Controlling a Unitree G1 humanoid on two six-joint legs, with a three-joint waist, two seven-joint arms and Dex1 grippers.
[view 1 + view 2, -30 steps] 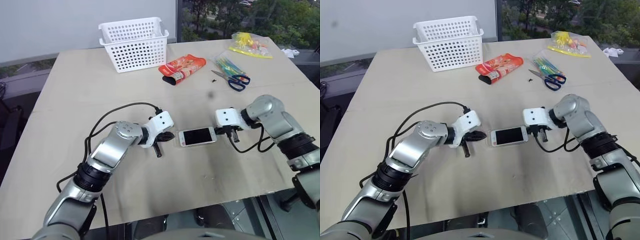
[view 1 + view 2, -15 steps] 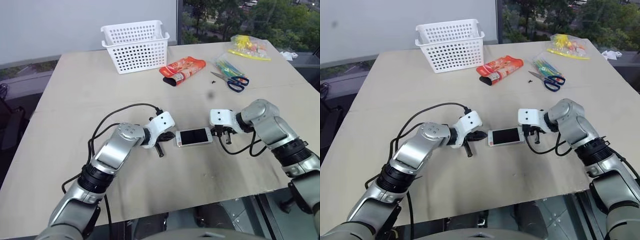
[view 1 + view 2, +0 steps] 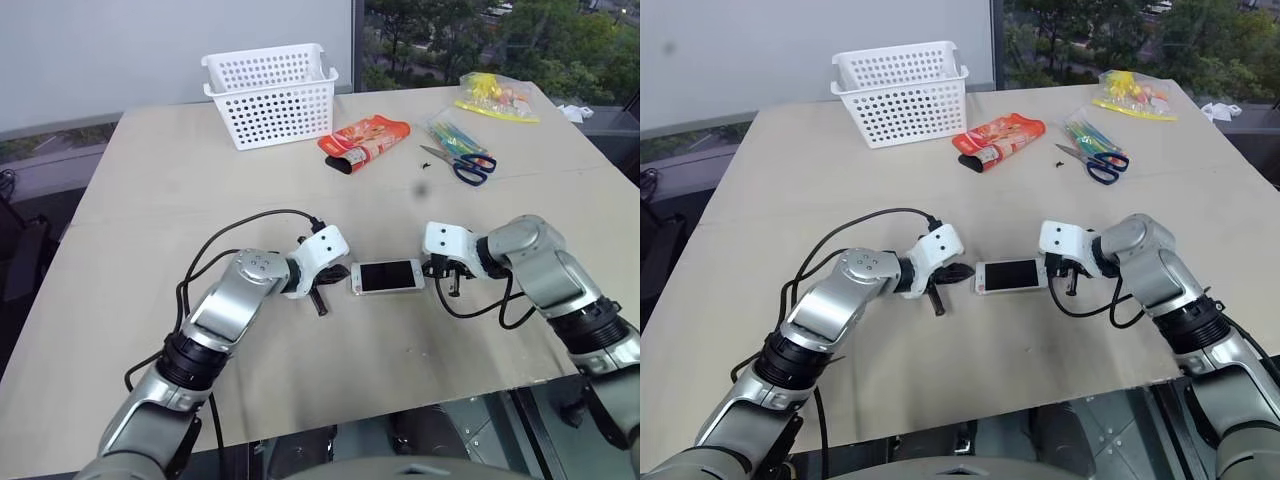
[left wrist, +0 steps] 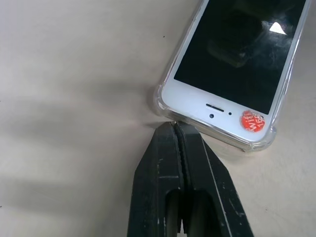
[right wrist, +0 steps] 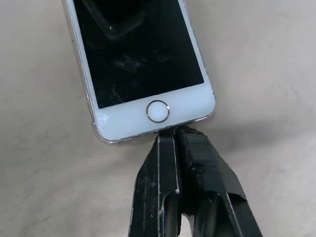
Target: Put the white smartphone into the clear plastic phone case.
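Note:
The white smartphone (image 3: pixel 387 276) lies flat, screen up, in the middle of the table, sitting inside the clear plastic phone case (image 4: pixel 256 144), whose glossy rim wraps its edges. My left gripper (image 3: pixel 331 283) is shut, its tips touching the case's end with the earpiece and a red sticker (image 4: pixel 253 120). My right gripper (image 3: pixel 441 272) is shut too, its tips pressed against the end with the home button (image 5: pixel 157 110). Neither gripper holds anything.
A white perforated basket (image 3: pixel 270 93) stands at the table's back. An orange snack packet (image 3: pixel 366 139), blue-handled scissors (image 3: pixel 462 162) and a bag of colourful items (image 3: pixel 497 95) lie at the back right. Black cables (image 3: pixel 235 225) loop over the table by my left arm.
My right wrist has rolled and tipped further down, its gripper staying at the phone's home-button end. The phone slid slightly towards the left gripper, which stayed in place.

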